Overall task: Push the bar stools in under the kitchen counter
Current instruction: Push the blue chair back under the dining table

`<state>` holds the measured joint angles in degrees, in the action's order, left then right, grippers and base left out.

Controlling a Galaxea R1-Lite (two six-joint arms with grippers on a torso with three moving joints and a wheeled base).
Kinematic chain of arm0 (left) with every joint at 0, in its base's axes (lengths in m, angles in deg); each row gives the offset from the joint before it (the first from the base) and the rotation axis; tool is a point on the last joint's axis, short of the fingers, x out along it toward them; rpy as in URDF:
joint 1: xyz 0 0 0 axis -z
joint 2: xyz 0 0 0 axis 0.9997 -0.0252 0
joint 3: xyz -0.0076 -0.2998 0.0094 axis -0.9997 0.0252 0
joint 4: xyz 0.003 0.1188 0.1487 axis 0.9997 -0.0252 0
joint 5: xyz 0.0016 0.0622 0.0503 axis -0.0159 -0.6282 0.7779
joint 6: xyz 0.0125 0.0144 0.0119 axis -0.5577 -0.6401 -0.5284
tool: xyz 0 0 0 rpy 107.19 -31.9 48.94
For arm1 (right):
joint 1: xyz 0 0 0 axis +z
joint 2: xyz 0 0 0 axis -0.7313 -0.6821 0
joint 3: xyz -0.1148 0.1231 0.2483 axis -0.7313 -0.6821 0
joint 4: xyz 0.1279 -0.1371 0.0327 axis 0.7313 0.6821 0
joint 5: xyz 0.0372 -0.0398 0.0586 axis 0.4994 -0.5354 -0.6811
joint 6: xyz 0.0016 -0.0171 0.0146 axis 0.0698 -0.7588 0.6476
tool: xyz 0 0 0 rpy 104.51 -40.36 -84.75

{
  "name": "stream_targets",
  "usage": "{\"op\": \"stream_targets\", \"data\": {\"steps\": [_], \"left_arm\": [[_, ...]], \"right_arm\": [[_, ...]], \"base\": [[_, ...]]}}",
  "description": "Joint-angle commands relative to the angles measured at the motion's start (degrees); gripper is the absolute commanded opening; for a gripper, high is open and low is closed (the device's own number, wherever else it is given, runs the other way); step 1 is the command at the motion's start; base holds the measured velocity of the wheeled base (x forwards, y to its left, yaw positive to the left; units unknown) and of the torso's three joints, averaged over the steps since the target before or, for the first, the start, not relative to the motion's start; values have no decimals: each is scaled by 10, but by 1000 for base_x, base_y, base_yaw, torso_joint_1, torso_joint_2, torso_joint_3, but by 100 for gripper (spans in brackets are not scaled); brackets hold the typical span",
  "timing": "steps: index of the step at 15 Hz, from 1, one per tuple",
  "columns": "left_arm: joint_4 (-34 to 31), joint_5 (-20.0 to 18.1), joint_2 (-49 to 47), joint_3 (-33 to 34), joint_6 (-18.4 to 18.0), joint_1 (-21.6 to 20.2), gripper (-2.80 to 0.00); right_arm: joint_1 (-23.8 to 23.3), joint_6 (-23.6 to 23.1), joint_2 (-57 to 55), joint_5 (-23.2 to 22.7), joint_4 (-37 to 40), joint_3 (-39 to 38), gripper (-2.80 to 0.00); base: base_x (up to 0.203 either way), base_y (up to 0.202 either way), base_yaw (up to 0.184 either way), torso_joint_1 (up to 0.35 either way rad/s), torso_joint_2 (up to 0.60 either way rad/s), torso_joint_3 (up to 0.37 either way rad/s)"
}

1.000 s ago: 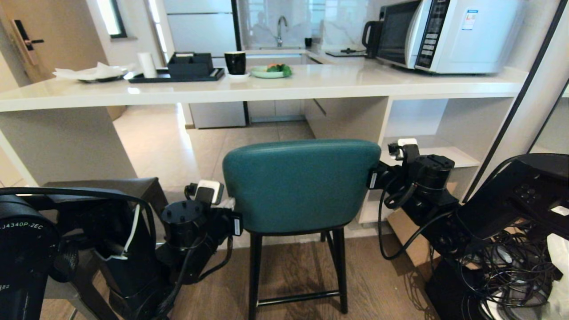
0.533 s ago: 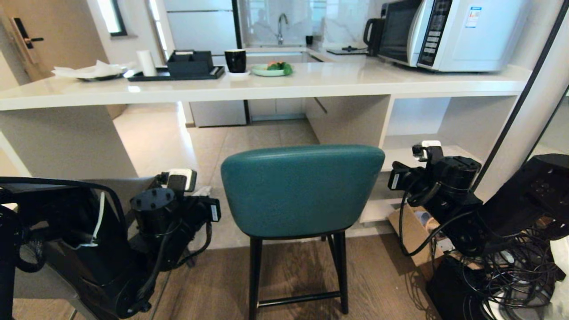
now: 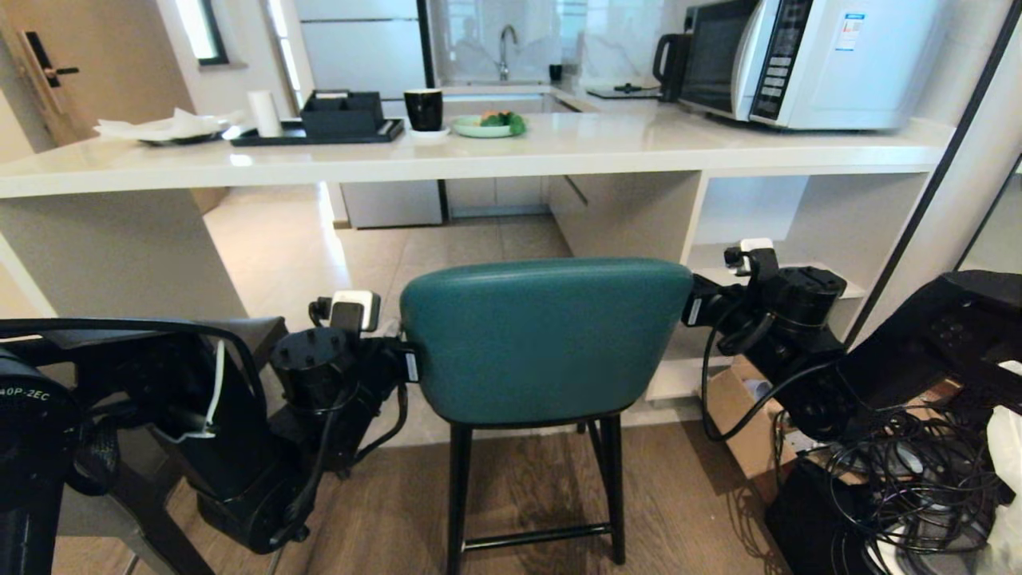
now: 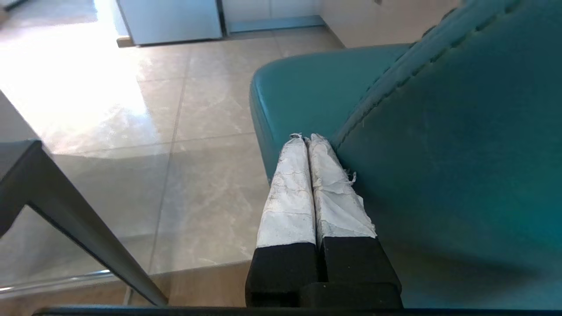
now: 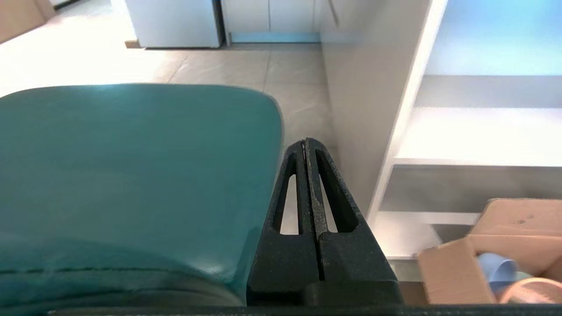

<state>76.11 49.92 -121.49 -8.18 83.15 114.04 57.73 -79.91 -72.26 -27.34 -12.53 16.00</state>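
While facing the kitchen counter [image 3: 479, 160], teal stool [image 3: 543, 335] flanked by left gripper [image 4: 309, 145] and right gripper [image 5: 305, 147] (fingers pressed together, holding nothing).

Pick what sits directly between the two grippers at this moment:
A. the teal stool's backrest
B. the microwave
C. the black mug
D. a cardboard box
A: the left gripper and right gripper, both shut, flank the teal stool at its backrest's sides.

right gripper [image 5: 306, 142] closed, fingers pressed together, just beside the teal stool back [image 5: 131, 175]. white counter shelves [image 5: 474, 136] near; cardboard box [image 5: 491, 250] low by them. tiled floor [image 5: 246, 66] beyond.
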Motion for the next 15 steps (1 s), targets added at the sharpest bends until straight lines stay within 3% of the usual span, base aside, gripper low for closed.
{"op": "stream_targets", "data": {"steps": [1,7,10,15], "left_arm": [[6,-2,-4,-2,1,-1,-280],[6,-10,-11,-22,2,-47,-280],[6,-11,-11,-22,1,-50,-280],[6,-10,-4,9,4,2,-280]], "right_arm": [[18,-1,-15,-1,-4,8,-280],[77,-1,-8,5,-6,-4,-280],[92,-2,-8,8,-6,-6,-280],[83,-3,-24,20,17,35,-280]], "base": [[0,0,0,0,0,0],[0,0,0,0,0,0],[0,0,0,0,0,0],[0,0,0,0,0,0]]}}
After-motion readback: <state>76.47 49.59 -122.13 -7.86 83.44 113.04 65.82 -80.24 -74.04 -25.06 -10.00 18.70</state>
